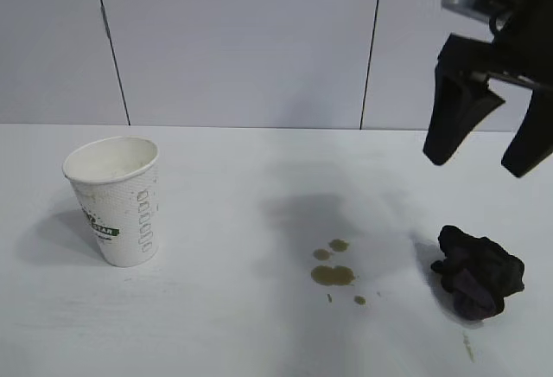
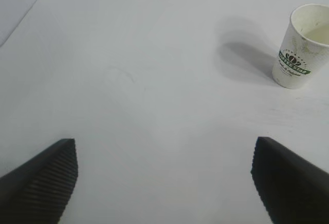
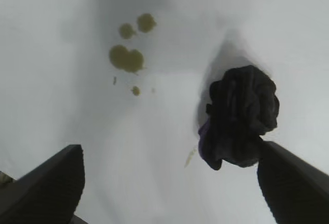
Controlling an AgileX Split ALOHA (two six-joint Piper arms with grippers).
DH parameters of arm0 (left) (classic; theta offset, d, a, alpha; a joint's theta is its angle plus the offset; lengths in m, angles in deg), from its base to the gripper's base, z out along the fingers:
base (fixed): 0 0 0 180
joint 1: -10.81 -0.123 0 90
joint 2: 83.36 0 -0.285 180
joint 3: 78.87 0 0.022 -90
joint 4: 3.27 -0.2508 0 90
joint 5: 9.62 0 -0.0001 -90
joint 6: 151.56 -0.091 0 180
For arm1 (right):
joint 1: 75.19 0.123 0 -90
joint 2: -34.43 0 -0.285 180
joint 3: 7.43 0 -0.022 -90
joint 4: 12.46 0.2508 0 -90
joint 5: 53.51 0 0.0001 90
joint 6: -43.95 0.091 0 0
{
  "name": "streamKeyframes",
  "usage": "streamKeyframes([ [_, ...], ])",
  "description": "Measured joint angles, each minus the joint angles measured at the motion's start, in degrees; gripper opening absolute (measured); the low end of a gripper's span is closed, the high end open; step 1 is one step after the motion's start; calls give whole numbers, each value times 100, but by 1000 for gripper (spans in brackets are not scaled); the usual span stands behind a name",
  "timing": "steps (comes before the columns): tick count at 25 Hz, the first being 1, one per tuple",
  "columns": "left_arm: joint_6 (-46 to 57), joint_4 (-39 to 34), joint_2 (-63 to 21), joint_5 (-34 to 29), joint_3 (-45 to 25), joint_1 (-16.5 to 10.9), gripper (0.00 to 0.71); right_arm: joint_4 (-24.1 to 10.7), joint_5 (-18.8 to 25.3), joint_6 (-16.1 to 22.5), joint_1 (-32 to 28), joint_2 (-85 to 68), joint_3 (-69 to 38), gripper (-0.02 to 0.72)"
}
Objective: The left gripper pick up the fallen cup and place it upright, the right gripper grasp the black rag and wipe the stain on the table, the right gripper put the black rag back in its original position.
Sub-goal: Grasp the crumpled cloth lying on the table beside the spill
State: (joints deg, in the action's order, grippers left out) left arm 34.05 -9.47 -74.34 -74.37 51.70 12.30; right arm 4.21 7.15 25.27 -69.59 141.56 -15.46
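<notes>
The white paper cup point(image 1: 117, 201) with a green logo stands upright at the left of the white table point(image 1: 225, 325); it also shows in the left wrist view point(image 2: 302, 46). The left gripper point(image 2: 164, 154) is open and empty, away from the cup and outside the exterior view. The olive-brown stain point(image 1: 332, 268) lies mid-table, also in the right wrist view point(image 3: 127, 55). The black rag point(image 1: 477, 272) lies right of the stain, also in the right wrist view point(image 3: 239, 116). The right gripper point(image 1: 486, 159) hangs open and empty above the rag.
A thin olive streak point(image 1: 467, 347) marks the table just in front of the rag. A white panelled wall point(image 1: 242, 40) stands behind the table.
</notes>
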Motion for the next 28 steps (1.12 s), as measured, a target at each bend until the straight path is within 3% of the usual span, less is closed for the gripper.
streamKeyframes([
  [6,0,0,0,1,0,0,664,-286,-212,126,0,571,-323,633],
  [15,0,0,0,1,0,0,664,-382,-1659,145,0,620,-1233,594],
  [17,0,0,0,1,0,0,664,-386,-1908,145,0,620,-1350,535],
  [21,0,0,0,1,0,0,664,-386,-2276,156,0,620,-1454,175],
  [22,0,0,0,1,0,0,664,-367,-2322,156,0,620,-1454,113],
  [23,0,0,0,1,0,0,664,-349,-2366,168,0,609,-1454,85],
  [28,0,0,0,1,0,0,664,-26,-2473,167,62,226,-1359,83],
])
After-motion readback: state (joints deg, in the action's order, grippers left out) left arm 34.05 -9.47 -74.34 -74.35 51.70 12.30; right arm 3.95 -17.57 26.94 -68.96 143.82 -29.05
